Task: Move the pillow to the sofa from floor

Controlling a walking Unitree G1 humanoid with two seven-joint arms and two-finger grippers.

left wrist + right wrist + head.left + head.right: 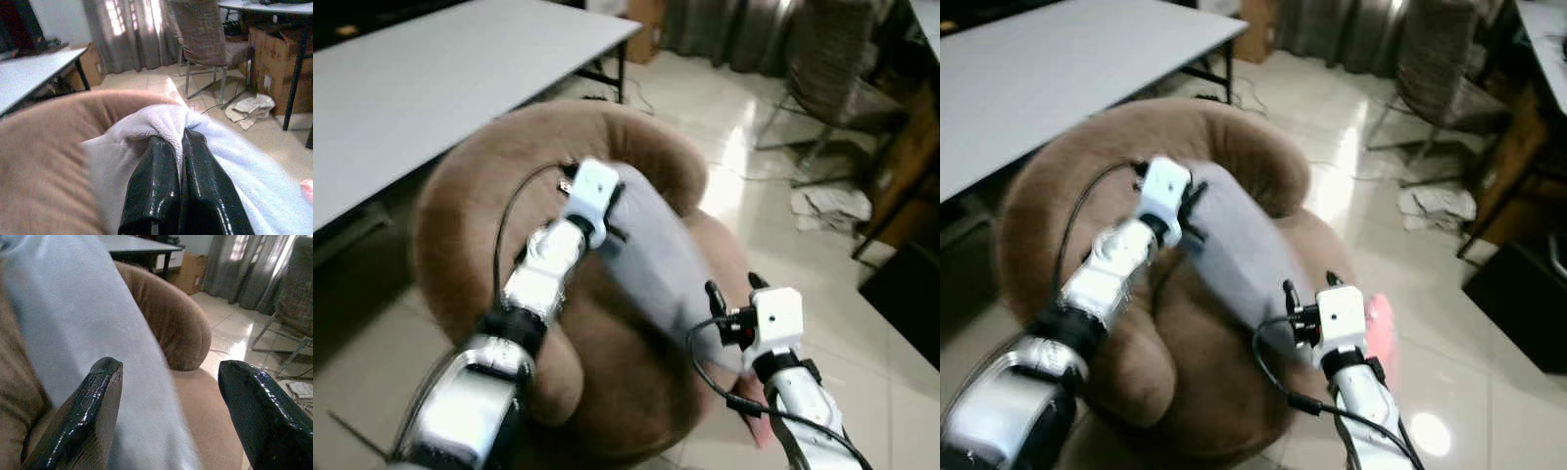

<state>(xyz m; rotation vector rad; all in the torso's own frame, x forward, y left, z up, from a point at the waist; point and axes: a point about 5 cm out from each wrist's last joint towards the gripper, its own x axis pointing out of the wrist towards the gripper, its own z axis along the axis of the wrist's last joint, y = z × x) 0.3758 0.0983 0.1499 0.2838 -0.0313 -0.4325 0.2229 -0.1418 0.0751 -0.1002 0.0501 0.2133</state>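
A light grey pillow (651, 250) hangs tilted over the seat of a round brown sofa (470, 196), its upper end near the backrest. My left gripper (615, 217) is shut on the pillow's upper corner; in the left wrist view the cloth bunches over the two black fingers (156, 181). My right gripper (734, 287) is open at the pillow's lower end. In the right wrist view its fingers (93, 401) stand wide apart, with the pillow (88, 323) just ahead and between them.
A white table (431, 78) stands to the left behind the sofa. A chair (832, 59), crumpled cloth on the tiled floor (827, 206) and a dark cabinet (901, 284) lie to the right. Something pink (1379, 328) sits by the sofa's right edge.
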